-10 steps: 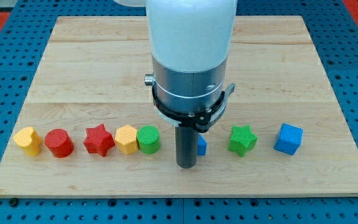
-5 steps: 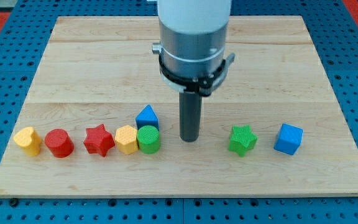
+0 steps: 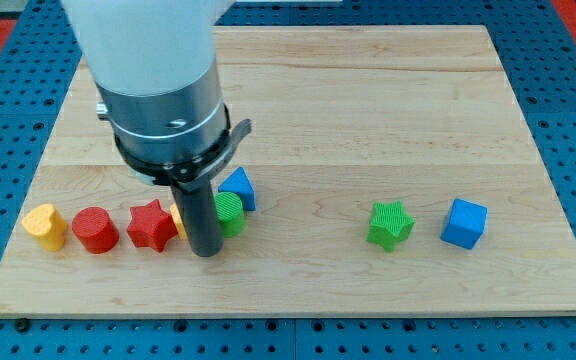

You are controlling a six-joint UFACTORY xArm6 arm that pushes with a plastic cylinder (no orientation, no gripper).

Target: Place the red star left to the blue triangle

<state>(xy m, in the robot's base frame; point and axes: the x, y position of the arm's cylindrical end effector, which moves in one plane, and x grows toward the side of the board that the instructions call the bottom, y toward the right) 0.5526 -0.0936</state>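
Wooden table (image 3: 448,110): no jaws here, just my tip (image 3: 206,253) holding nothing, just right of the red star (image 3: 152,225); star looks light, rigid, likely slides easily, so push a flat flank toward the blue triangle (image 3: 238,188).

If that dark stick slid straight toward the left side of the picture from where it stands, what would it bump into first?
Most likely the yellow block half hidden behind the rod, which lies closer than the red star; depth is unclear.
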